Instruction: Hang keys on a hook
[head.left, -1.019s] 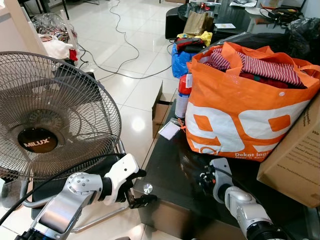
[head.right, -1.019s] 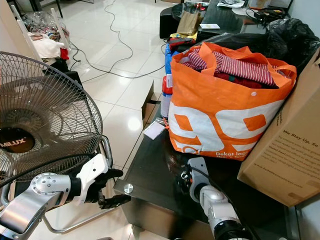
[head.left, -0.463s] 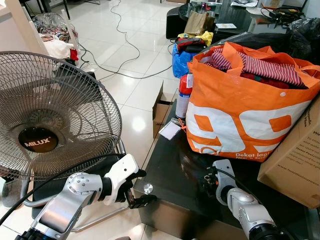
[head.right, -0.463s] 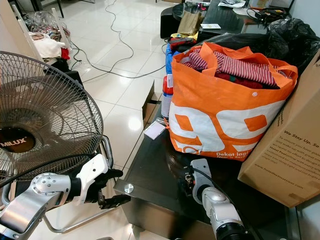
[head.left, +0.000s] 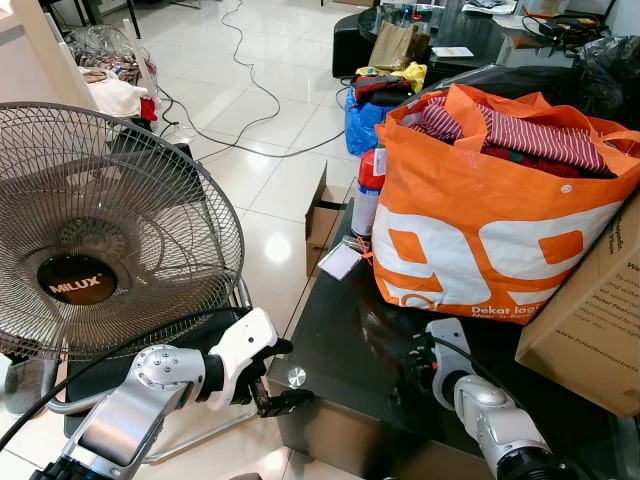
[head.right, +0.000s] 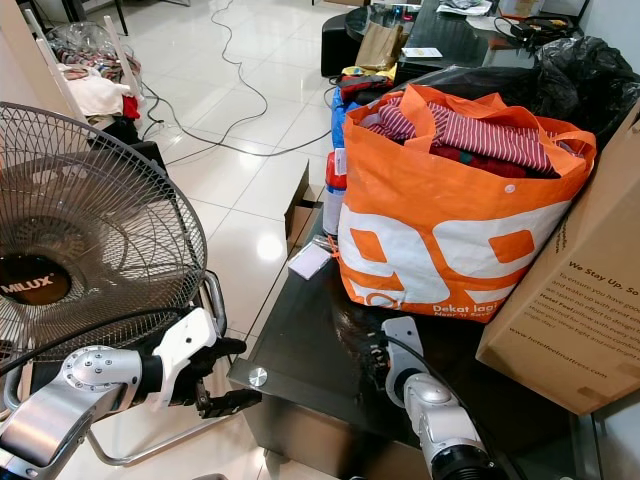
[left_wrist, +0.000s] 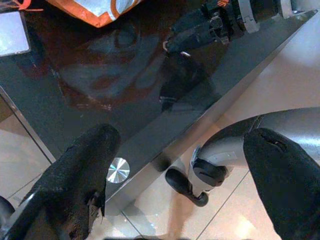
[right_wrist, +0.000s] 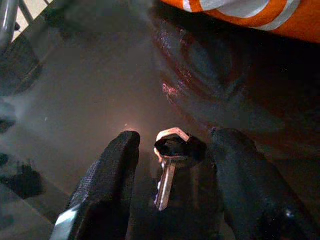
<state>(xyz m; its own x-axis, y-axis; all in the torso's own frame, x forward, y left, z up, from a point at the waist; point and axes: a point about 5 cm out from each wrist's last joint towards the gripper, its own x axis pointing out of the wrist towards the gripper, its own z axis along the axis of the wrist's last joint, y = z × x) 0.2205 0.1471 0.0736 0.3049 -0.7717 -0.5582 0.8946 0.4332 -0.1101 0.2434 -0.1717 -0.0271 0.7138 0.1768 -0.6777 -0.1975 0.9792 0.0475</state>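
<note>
Dark table (right_wrist: 75, 85), seemingly one key (right_wrist: 167, 165), right claw (right_wrist: 172, 165) astride

The left gripper (left_wrist: 180, 165) is held out low in front, and its two black fingers (left_wrist: 80, 170) are spread wide apart. The right gripper (right_wrist: 172, 165) reaches down and forward (arm bent at the elbow), and its fingers (right_wrist: 115, 170) are apart too, not squeezing anything.

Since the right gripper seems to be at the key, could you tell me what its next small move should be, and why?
Probably close the fingers. In the right wrist view the key lies flat on the dark glass table, between the open fingers of the right gripper, so shutting them should grip it.
</note>
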